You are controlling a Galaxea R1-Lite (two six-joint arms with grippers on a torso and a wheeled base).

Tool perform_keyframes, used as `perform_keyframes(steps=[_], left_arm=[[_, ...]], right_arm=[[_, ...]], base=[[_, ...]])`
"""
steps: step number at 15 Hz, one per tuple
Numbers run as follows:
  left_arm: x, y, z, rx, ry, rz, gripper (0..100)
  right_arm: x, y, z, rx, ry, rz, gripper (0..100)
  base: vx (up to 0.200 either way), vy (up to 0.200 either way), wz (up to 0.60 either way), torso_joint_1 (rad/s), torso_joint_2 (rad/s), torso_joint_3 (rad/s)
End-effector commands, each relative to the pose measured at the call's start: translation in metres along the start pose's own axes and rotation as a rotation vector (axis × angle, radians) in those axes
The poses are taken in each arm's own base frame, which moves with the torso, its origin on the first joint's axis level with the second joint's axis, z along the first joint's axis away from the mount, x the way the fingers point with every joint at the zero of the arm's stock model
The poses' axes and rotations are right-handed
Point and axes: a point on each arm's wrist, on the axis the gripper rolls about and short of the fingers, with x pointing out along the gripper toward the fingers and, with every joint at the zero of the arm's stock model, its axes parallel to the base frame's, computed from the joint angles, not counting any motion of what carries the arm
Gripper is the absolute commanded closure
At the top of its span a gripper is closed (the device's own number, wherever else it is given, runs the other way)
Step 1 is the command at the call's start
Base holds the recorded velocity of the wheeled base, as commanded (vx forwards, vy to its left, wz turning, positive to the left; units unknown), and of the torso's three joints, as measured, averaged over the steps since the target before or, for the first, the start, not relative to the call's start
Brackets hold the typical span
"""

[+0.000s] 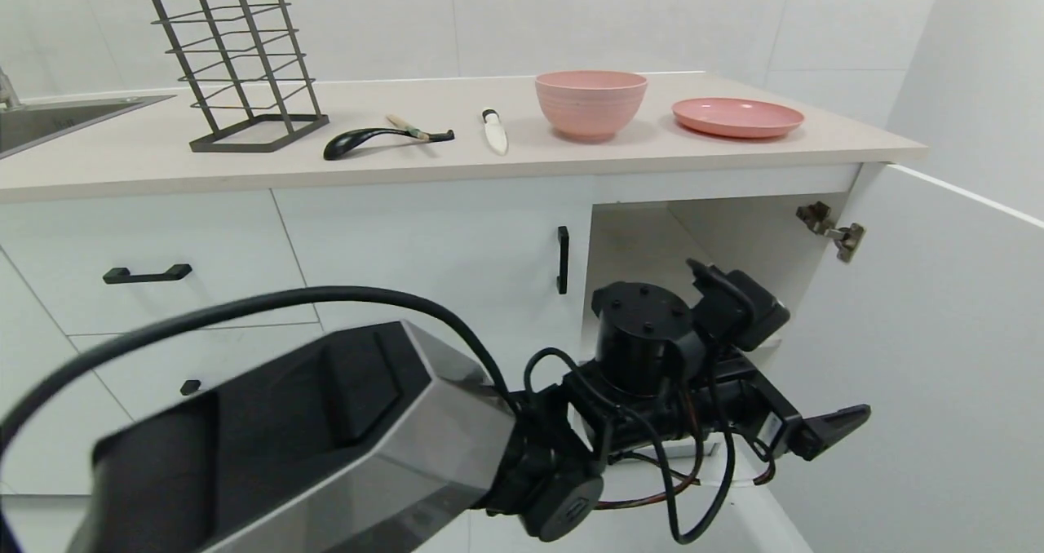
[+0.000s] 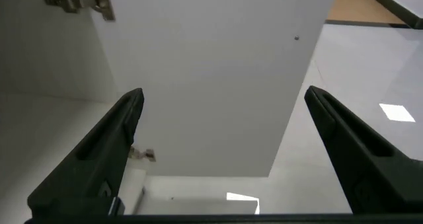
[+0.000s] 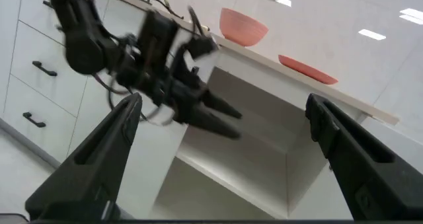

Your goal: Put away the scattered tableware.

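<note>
On the beige counter [image 1: 122, 161] lie a black spoon [image 1: 359, 139], a small wooden-handled utensil [image 1: 416, 131] and a white knife [image 1: 494, 131]. To their right stand a pink bowl [image 1: 590, 103] and a flat pink plate [image 1: 737, 117]. My left gripper [image 1: 832, 426] hangs low in front of the open cabinet under the plate, open and holding nothing. In the left wrist view it [image 2: 225, 95] faces the inside of the white door [image 2: 211, 65]. My right gripper [image 3: 223, 104] is open and empty, farther back, looking at the left gripper [image 3: 215, 115], bowl [image 3: 243, 26] and plate [image 3: 307, 67].
A dark wire rack [image 1: 236, 55] stands at the counter's left, beside a sink [image 1: 49, 121]. The cabinet door [image 1: 938, 357] is swung wide open to the right, with its hinge [image 1: 832, 228] showing. Inside is a white shelf [image 3: 225, 178]. Closed drawers with black handles [image 1: 147, 274] lie left.
</note>
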Motion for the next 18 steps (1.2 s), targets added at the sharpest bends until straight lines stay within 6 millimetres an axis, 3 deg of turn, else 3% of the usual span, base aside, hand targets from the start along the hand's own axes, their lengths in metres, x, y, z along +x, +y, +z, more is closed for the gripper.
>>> perform_keyframes(steps=[1,3,6,8,10,11,14,17,18], left_arm=[[-0.069,-0.016,0.055,0.011,-0.087,0.017,0],[-0.103,-0.028,0.062,-0.018,-0.09,0.015,0],[-0.174,-0.018,0.087,0.008,-0.155,0.121,0],[-0.223,-0.013,0.08,0.023,-0.124,0.218,0],[-0.26,-0.022,0.083,0.047,-0.148,0.268,0],[-0.292,-0.033,0.092,0.075,-0.192,0.312,0],[-0.351,-0.055,0.092,0.13,-0.243,0.455,0],[-0.401,-0.091,0.084,0.182,-0.275,0.603,0],[-0.409,-0.099,0.082,0.191,-0.279,0.627,0]], right_arm=[[0.0,0.001,-0.004,0.038,0.039,-0.02,0],[0.0,0.0,-0.005,0.109,0.052,-0.042,0],[0.009,-0.015,0.042,0.099,0.007,-0.158,0],[0.018,-0.022,0.052,0.091,0.033,-0.191,0],[0.017,-0.02,0.043,0.103,0.053,-0.188,0],[0.012,-0.014,0.032,0.095,0.055,-0.19,0],[0.011,-0.008,0.005,0.12,0.089,-0.186,0],[0.01,-0.001,-0.009,0.142,0.149,-0.002,0],[0.01,0.0,-0.009,0.137,0.149,0.019,0]], base=[[0.0,0.0,0.0,0.0,0.0,0.0],[0.0,0.0,0.0,0.0,0.0,0.0],[0.0,0.0,0.0,0.0,0.0,0.0],[0.0,0.0,0.0,0.0,0.0,0.0],[0.0,0.0,0.0,0.0,0.0,0.0],[0.0,0.0,0.0,0.0,0.0,0.0],[0.0,0.0,0.0,0.0,0.0,0.0],[0.0,0.0,0.0,0.0,0.0,0.0],[0.0,0.0,0.0,0.0,0.0,0.0]])
